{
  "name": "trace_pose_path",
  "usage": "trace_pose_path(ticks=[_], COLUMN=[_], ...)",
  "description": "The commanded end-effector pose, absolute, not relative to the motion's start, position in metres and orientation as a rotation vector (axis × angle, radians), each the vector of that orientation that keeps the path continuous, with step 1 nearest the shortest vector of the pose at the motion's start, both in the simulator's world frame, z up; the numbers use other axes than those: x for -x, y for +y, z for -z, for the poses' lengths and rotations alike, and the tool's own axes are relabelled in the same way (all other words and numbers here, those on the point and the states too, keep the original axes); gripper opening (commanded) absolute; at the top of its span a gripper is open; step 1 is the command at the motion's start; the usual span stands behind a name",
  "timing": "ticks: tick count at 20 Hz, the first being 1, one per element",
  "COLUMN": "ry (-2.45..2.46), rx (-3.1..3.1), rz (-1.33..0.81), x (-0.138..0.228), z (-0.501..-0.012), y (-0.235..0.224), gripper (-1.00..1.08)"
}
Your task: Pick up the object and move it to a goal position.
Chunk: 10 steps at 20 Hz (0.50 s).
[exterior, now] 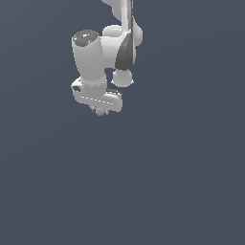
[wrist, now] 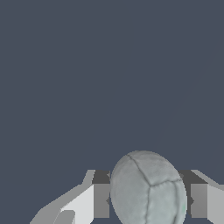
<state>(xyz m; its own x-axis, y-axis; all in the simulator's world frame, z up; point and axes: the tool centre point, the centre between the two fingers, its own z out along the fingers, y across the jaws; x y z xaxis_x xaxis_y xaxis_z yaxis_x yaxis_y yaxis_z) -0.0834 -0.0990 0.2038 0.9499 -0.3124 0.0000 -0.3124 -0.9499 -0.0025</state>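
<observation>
The object is a tiny pale grey-green ball (exterior: 100,111) with dark seams, seen just under my white gripper (exterior: 100,110) in the exterior view. In the wrist view the ball (wrist: 148,188) fills the space between my two fingers (wrist: 101,200), which press on it from both sides. My gripper (wrist: 150,200) is shut on the ball. The white arm rises above it toward the top of the exterior view.
A plain dark blue-grey ground (exterior: 167,182) fills both views. No other object, container or edge shows.
</observation>
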Motion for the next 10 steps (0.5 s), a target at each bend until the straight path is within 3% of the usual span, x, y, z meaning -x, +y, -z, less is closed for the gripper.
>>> trace_pose_path(ticks=[1, 10], ry=[0.496, 0.496], rx=[3.099, 3.1], rz=[0.0, 0.0], x=[0.088, 0.098], z=[-0.23, -0.307], y=[-0.117, -0.173], gripper=[-1.0, -1.0])
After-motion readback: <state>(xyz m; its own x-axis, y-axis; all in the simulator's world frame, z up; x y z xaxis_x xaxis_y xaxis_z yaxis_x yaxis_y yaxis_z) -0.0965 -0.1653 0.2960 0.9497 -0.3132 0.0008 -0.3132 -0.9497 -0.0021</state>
